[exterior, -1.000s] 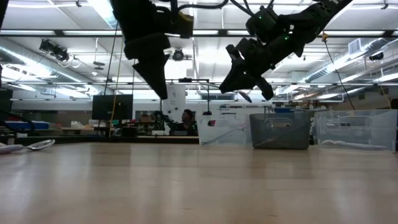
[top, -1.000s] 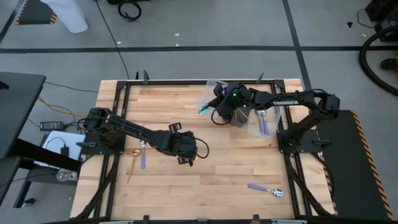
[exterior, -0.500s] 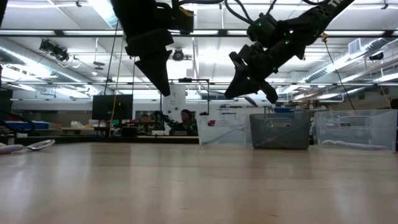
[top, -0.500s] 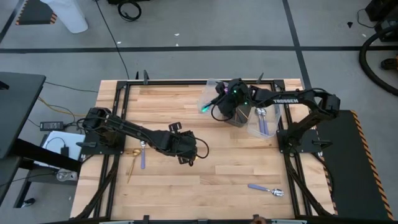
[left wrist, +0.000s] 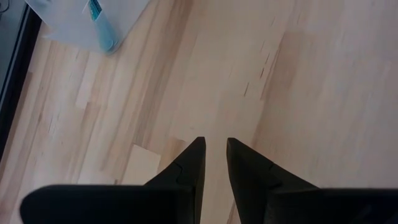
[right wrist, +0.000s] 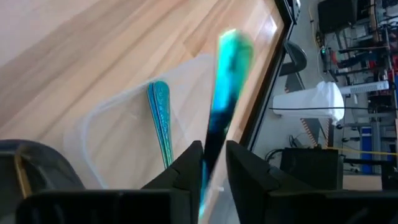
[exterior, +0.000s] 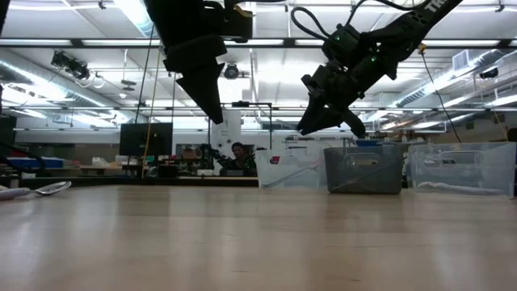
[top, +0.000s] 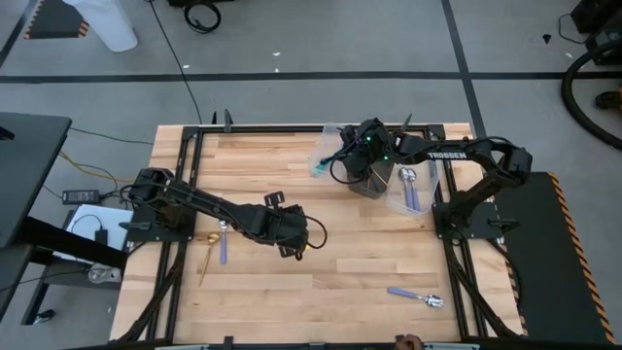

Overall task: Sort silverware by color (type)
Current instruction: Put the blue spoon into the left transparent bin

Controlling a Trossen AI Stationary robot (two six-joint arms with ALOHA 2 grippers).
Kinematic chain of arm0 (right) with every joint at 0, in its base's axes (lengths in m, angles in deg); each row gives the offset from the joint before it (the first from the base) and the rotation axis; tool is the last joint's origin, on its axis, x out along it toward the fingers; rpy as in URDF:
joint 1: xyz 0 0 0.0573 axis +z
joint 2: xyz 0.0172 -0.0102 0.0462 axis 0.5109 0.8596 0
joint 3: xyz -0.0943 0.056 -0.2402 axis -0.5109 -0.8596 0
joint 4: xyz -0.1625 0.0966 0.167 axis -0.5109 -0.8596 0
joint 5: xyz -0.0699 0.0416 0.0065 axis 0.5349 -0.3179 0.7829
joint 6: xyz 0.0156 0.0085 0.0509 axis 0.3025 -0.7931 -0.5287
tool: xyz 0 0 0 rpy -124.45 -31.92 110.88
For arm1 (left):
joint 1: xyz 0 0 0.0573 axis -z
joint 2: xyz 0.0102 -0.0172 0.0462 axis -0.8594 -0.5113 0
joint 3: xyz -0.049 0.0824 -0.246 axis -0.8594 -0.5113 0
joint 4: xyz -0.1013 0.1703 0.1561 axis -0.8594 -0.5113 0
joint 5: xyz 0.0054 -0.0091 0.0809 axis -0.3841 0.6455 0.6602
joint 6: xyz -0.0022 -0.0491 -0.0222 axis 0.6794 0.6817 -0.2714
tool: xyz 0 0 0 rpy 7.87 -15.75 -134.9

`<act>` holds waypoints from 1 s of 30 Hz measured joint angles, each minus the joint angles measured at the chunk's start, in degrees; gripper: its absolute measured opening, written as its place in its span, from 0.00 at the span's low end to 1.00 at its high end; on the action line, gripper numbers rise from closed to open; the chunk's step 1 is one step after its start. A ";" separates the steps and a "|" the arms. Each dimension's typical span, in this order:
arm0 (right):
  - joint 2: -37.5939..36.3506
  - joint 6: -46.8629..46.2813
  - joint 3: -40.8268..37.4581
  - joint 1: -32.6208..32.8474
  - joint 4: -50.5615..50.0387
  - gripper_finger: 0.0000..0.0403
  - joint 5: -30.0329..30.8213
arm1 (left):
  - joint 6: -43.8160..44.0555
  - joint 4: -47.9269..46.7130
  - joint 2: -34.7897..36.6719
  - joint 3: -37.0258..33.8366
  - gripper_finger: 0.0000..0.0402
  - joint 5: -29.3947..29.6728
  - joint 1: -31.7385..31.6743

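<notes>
Two arms over a wooden tabletop [top: 369, 262], sorting in progress. Right hand [top: 337, 165] poised above a clear tray [right wrist: 93, 118] at the far edge, a teal spoon [right wrist: 227, 62] in it, blurred, over a matching spoon [right wrist: 160, 112] lying in the tray; gripped or let go, cannot tell. Left hand [top: 294, 249] hanging mid-table, barely parted, holding nothing. Step in hand, by the look of it: dropping teal with teal. Next, probably: clearing the tray, then fetching a stray, the purple spoon [top: 413, 295] near the front or the gold spoon [top: 207, 253] at left.
</notes>
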 joint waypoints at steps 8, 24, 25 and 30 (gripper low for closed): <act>0.00 -1.40 0.00 0.70 0.61 0.32 -0.24 | 0.02 0.22 -0.02 0.00 0.18 -0.02 0.00; -9.58 -32.74 0.00 0.44 -9.66 0.31 14.74 | -0.02 0.39 -0.04 0.00 0.18 -0.15 -0.18; -10.15 -37.30 0.00 0.02 -10.30 0.31 16.78 | -0.10 0.41 -0.04 0.00 0.18 -0.15 -0.33; -10.54 -58.79 0.00 -0.96 -13.69 0.31 25.35 | -0.74 0.82 -0.07 0.00 0.18 -0.11 -1.01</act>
